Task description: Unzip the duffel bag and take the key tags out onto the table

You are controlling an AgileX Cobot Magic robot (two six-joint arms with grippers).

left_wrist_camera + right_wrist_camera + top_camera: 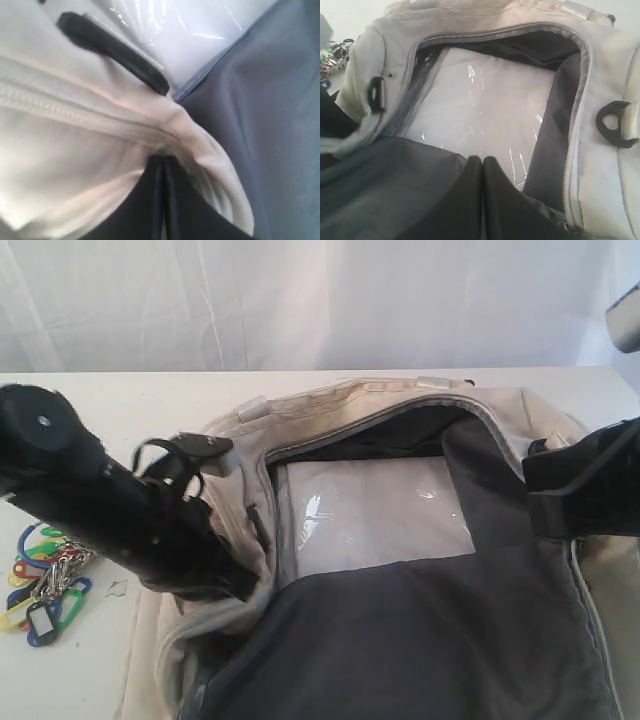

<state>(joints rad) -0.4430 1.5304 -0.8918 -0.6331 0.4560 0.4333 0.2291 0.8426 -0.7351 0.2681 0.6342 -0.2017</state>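
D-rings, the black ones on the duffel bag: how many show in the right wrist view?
2. One D-ring sits on the duffel bag end near the key tags; the other D-ring is on the opposite end. More may be hidden.

The duffel bag (330,405) is cream cloth, soft and dull, with a slightly rough weave. Its zipper (60,112) is the same pale colour, with tiny bumpy teeth. The lining (420,640) is dark grey cloth, thin and smooth. A clear plastic sheet (370,510) inside is shiny and crinkly. The D-ring (612,122) is black and dull, like plastic. The key tags (40,585) are bright, glossy plastic on shiny metal rings. The counter (100,400) is white and smooth. The right fingers (465,200) are black and smooth.
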